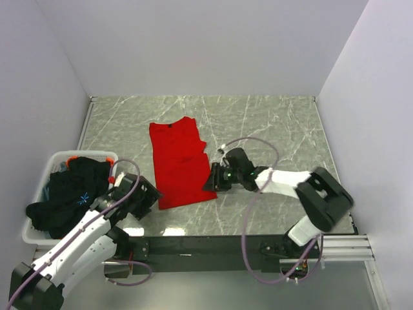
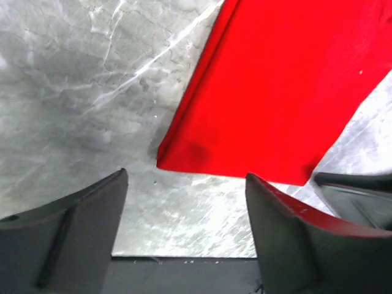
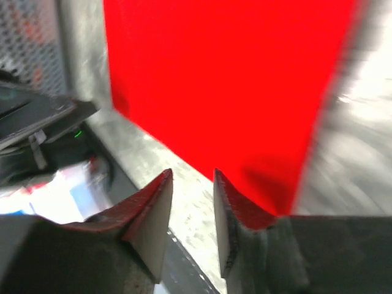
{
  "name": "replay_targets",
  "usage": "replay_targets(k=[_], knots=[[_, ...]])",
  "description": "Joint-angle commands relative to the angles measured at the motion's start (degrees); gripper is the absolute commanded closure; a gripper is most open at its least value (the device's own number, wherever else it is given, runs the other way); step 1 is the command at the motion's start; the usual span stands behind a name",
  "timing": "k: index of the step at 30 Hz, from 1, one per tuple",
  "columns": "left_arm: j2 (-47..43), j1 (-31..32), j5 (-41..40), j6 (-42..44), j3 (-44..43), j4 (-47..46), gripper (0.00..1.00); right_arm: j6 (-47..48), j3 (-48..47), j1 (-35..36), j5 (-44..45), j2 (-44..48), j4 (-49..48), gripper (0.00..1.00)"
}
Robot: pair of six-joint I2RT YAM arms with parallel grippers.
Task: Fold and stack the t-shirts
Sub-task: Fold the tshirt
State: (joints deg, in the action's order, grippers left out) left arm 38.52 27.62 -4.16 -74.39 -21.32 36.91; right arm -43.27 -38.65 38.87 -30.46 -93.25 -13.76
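Observation:
A plain red t-shirt [image 1: 175,163] lies flat on the marble table, folded into a long strip, its collar end far from me. My left gripper [image 1: 148,196] is at the strip's near left corner, my right gripper [image 1: 210,178] at its near right corner. In the left wrist view the left gripper [image 2: 187,177] is wide open over bare table, just short of the red t-shirt [image 2: 269,86]. The right gripper [image 3: 192,176] stands open with a narrow gap, nothing in it, and the red t-shirt [image 3: 226,79] lies just beyond. Black t-shirts [image 1: 71,190], one with a blue mark [image 1: 84,199], are piled in the basket.
The white slotted basket [image 1: 82,154] stands at the table's left edge, close beside my left arm. White walls enclose the table [image 1: 271,129] on three sides. A black rail [image 1: 193,245] runs along the near edge.

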Motion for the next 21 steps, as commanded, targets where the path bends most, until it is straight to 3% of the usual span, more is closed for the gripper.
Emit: replay_targets(k=[1,4,8,21], knots=[[3.13,0.51,-2.86,3.99,-5.65,4.83,0.14,7.05,-3.70,0.24,18.82,10.36,20.50,0.57],[7.87,0.77,-2.96,5.48,-7.59,5.99,0.09,7.49,-5.73,0.85,27.08,13.09,30.79,0.53],[14.90,1.56,-1.29,7.15,-8.21,3.79,0.10,6.79,-9.15,4.44,32.72,11.87,39.32,0.52],[25.46,4.29,-2.34,8.21,-9.35,-1.66,0.25,3.01,-15.22,10.96,33.10,1.41,37.67,0.53]])
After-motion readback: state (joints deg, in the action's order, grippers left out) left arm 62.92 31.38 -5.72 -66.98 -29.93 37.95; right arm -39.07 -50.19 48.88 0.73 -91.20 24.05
